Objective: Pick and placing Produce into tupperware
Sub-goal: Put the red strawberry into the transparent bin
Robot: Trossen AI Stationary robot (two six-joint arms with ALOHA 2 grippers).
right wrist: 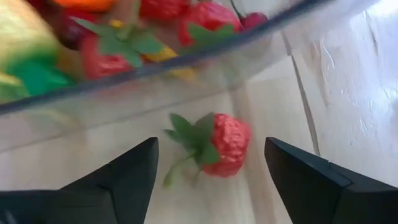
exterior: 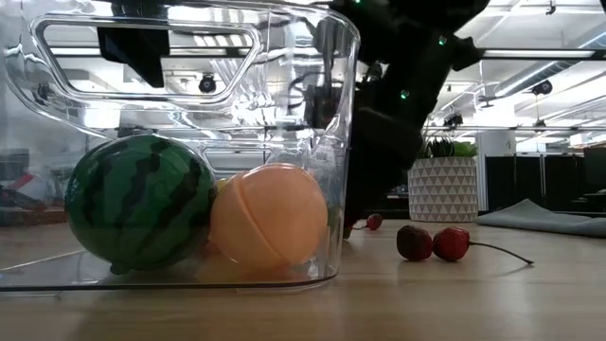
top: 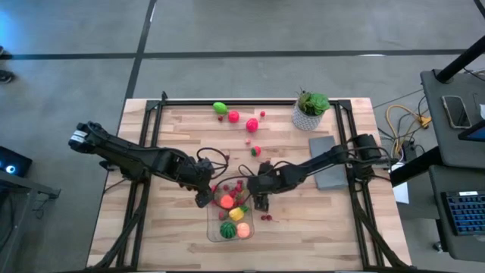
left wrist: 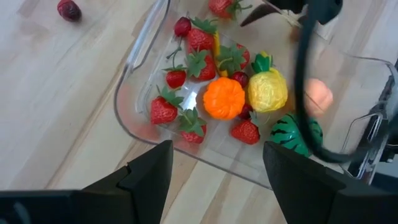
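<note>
A clear, see-through rectangular plastic tupperware (top: 229,220) sits on the wooden slat table (top: 174,136), at the edge away from the green potted plant in a white pot (top: 309,111). It already holds toy produce: a striped green watermelon (exterior: 140,212), a peach-coloured ball (exterior: 272,216), an orange pumpkin-like piece (left wrist: 224,98), a yellow pineapple (left wrist: 267,91) and several small red strawberries.

The right gripper (top: 262,202) hangs just beside the tupperware's wall on the plant side, fingers apart and empty, straddling a small red toy strawberry with green leaves (right wrist: 214,146) that lies on the table touching nothing, probably lined up for a pickup.

The left gripper (top: 203,199) waits at the tupperware's opposite wall, fingers apart, holding nothing, seemingly clear of the opening.

More red and green produce (top: 233,116) lies between plant and tupperware, still loose.
</note>
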